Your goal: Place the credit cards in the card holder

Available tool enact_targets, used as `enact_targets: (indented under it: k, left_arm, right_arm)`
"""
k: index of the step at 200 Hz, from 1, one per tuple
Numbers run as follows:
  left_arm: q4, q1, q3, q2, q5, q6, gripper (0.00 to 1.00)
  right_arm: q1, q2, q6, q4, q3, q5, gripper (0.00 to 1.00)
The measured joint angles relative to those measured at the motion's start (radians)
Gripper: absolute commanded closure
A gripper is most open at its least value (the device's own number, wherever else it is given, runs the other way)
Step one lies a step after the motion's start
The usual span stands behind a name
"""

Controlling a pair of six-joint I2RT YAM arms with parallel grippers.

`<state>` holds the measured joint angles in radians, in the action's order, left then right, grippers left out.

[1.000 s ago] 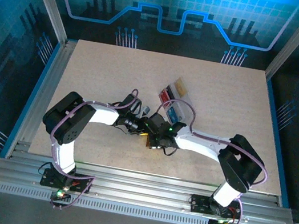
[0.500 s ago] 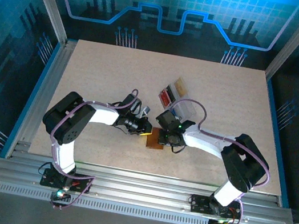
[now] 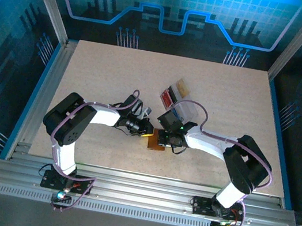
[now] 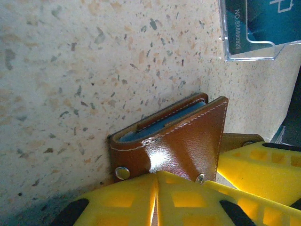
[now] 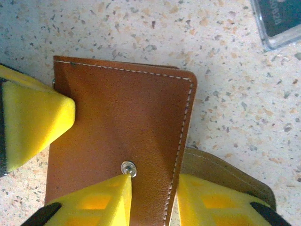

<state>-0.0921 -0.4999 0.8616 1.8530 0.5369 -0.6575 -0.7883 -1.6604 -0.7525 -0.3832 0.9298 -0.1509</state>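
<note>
Leather of the card holder showed brown and glossy at mid-table, between the two wrists, its cover partly lifted and a blue credit card tucked inside. On its lower edge the left gripper was clenched. Over it the right gripper stood parted, one tip by the snap stud, the other on the tan flap, pinching nothing. Nearby a clear tray lay on the speckled table.

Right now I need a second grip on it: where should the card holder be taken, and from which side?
On the card holder, take the stitched free edge beside the snap, from the side opposite the left fingers pinching one edge. That edge seems lifted off the tan leaf beneath, leaving room.
</note>
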Motion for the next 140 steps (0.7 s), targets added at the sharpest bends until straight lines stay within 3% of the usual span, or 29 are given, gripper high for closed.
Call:
enact_targets:
  k: [49,140]
  left_arm:
    - [0.000,0.000,0.000,0.000,0.000,-0.005,0.88]
    - [0.001,0.001,0.000,0.000,0.000,-0.022,0.88]
  right_arm:
    - [-0.016,0.002,0.013,-0.065,0.035,-0.046,0.86]
    - [-0.018,0.009,0.031,-0.088,0.056,-0.034,0.85]
